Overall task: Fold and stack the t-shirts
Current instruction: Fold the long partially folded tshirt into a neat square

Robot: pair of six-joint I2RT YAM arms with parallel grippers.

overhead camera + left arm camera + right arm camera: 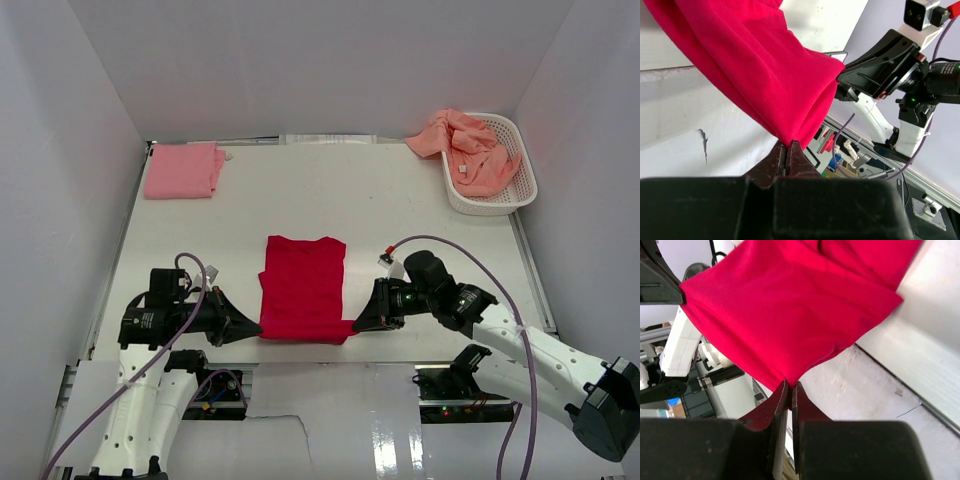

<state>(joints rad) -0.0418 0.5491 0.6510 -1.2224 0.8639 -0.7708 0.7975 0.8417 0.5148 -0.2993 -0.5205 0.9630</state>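
Your left gripper [788, 145] fills the bottom of its wrist view, and both fingers are pinched together on a corner of the red t-shirt [750, 70]. You can see the cloth running straight into the slit between the tips. Same deal on the other side: your right gripper [790, 385] is clamped down on the opposite near corner, with red fabric fanning up and away from the tips. So neither one has any real gap, just the thickness of the cloth.

From the top view, the red shirt sits roughly in the middle of the table [400, 200], close to the near edge. It's folded in from the sides into a tall, narrow rectangle, sleeves tucked out of sight. The near hem runs between your two grippers, one at each bottom corner, and both arms reach in low from either side. The far end lies flat on the tabletop. There's a bit of a wrinkle along the near hem where the corners get pinched.

Rest of the laundry: a pink t-shirt [183, 170] is folded into a neat square at the far-left corner of the table, well apart from the red one. Over at the far right, the salmon t-shirts [470, 150] are bunched up in the white basket [490, 210], with one flopping over its left rim.
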